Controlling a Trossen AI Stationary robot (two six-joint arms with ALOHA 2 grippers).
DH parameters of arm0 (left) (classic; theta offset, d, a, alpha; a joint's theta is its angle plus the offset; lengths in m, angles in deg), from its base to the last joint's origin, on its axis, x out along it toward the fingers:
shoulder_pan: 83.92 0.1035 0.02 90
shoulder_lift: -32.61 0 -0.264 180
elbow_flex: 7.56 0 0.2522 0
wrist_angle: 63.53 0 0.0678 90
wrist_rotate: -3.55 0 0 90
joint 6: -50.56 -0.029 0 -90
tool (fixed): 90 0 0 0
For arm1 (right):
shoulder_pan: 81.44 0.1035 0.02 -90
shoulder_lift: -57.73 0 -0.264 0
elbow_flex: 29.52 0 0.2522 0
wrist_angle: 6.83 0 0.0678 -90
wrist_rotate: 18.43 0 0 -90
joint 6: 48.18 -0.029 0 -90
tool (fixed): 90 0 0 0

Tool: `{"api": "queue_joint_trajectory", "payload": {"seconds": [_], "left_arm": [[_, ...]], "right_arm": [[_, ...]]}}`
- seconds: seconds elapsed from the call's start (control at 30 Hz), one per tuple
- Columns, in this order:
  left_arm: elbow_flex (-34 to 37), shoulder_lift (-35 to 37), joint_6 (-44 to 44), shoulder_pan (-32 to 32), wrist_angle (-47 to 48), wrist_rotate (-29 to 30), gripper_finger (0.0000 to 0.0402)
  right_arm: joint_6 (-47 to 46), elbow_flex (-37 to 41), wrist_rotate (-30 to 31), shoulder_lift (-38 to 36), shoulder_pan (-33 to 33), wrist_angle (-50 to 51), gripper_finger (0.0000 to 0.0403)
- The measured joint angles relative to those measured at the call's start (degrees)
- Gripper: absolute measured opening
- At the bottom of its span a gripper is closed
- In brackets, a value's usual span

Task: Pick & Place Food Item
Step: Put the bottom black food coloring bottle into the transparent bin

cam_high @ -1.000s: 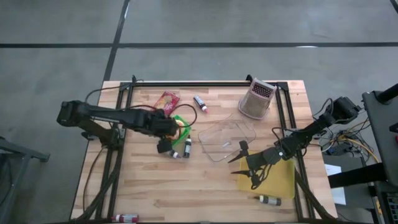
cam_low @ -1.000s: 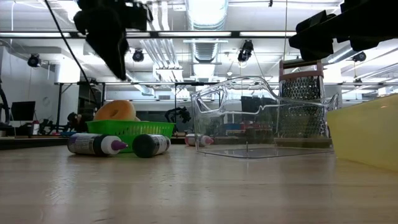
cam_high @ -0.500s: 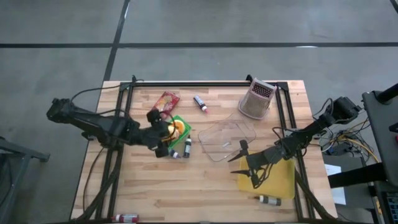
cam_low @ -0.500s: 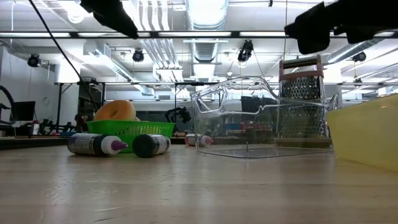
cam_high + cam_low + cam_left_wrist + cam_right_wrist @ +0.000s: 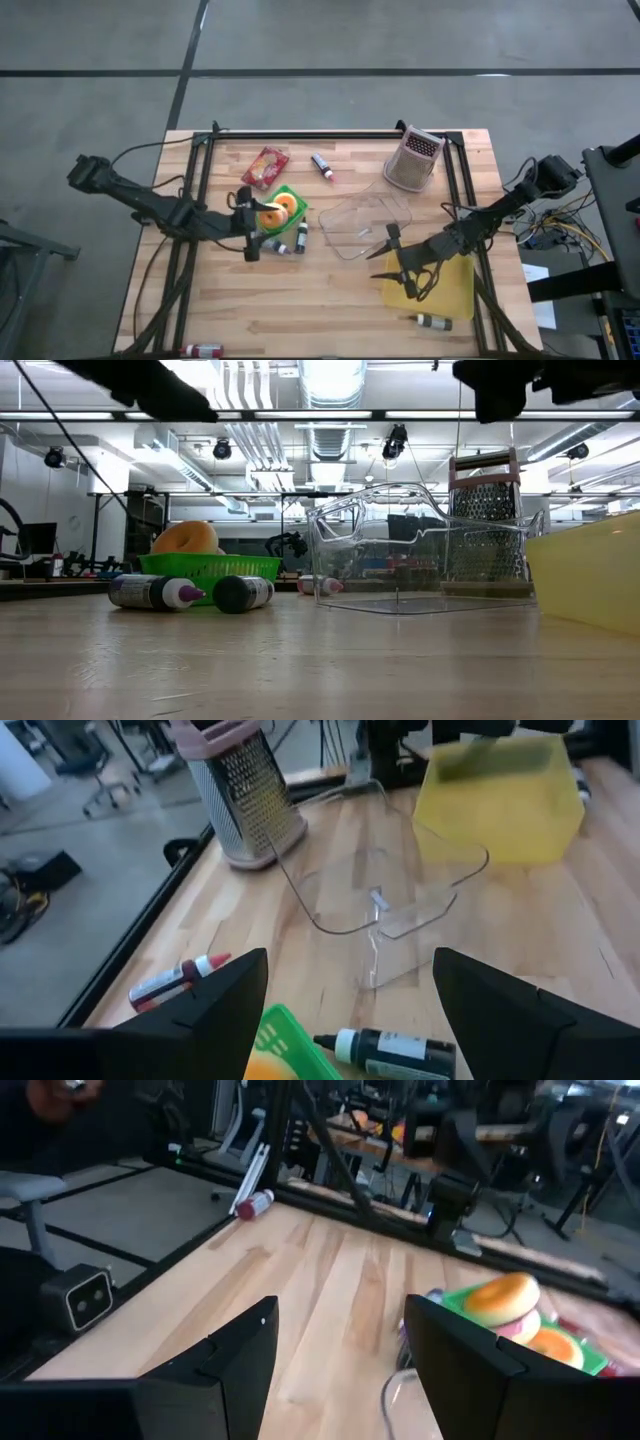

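Observation:
A green basket (image 5: pixel 281 209) holding orange doughnut-like food items (image 5: pixel 270 215) stands on the wooden table left of centre. In the low view a doughnut (image 5: pixel 187 538) rises above the basket's rim (image 5: pixel 210 565). My left gripper (image 5: pixel 250 225) hangs open just left of the basket, pointing across the table toward the right, with nothing between its fingers (image 5: pixel 215 1010). My right gripper (image 5: pixel 395 262) is open and holds nothing. It hovers between the clear plastic container (image 5: pixel 365 225) and the yellow tray (image 5: pixel 437 287), facing the basket (image 5: pixel 510 1320).
A metal grater (image 5: pixel 413 160) stands at the back right. A red packet (image 5: pixel 268 165) and a small bottle (image 5: pixel 322 165) lie at the back. Two dark bottles (image 5: pixel 155 592) lie in front of the basket; others lie at the near edge (image 5: pixel 433 321).
My left gripper has risen a little beside the basket and tipped up from pointing down to nearly level, staying open. The basket and its food now show uncovered. My right arm has hardly moved.

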Motion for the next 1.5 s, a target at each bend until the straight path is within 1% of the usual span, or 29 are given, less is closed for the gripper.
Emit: {"api": "queue_joint_trajectory", "payload": {"seconds": [0.13,0.3,0.4,0.5,0.73,0.8,0.87,1.0,1.07,1.13,1.2,1.33,1.5], "left_arm": [[5.62,5.88,-1.66,0.04,-5.71,-0.01,0.0288],[10.79,11.78,-3.55,0.04,-11.26,-0.14,0.0288],[12.47,14.29,-4.49,0.04,-11.94,-0.15,0.0288],[13.15,15.94,-3.88,0.04,-12.2,0.06,0.0288],[14.18,16.6,-0.36,0.0,-11.63,-0.14,0.0289],[14.24,16.33,1.83,-0.05,-11.63,-2.02,0.029],[14.24,16.28,1.92,-0.05,-11.63,-4.52,0.029],[14.3,16.28,3.1,-0.05,-11.25,-9.07,0.0289],[14.3,16.28,4.6,-0.05,-11.24,-12.38,0.0291],[14.3,16.28,4.09,-0.07,-11.28,-14.96,0.0291],[14.3,16.24,4.06,-0.09,-11.29,-15.1,0.0289],[14.47,16.26,4.4,-0.05,-11.22,-15.12,0.029],[16.25,17.03,1.69,-0.05,-11.28,-14.85,0.0289]], "right_arm": [[2.14,0.02,0.07,-3.44,-0.85,0.48,0.0214],[1.4,0.15,1.4,-9.7,-3.63,5.08,0.0214],[-0.7,0.23,1.49,-11.99,-5.25,8.14,0.0214],[-1.38,0.48,1.53,-12.58,-5.8,8.43,0.0214],[-1.42,0.45,1.54,-10.94,-5.78,8.51,0.0215],[-0.76,0.45,2.68,-10.37,-5.73,8.52,0.0214],[-0.36,0.45,3.28,-9.79,-5.73,8.46,0.0215],[-2.97,0.39,3.34,-8.98,-5.73,7.45,0.0215],[-2.74,0.39,2.6,-8.93,-5.73,7.05,0.0215],[-2.65,0.39,2.53,-9.21,-5.73,6.86,0.0215],[-2.51,0.41,1.66,-9.68,-5.73,6.87,0.0215],[-2.5,0.73,-4.96,-10.73,-5.72,7.04,0.0215],[-2.81,2.84,-5.84,-14.96,-5.73,7.63,0.0215]]}}
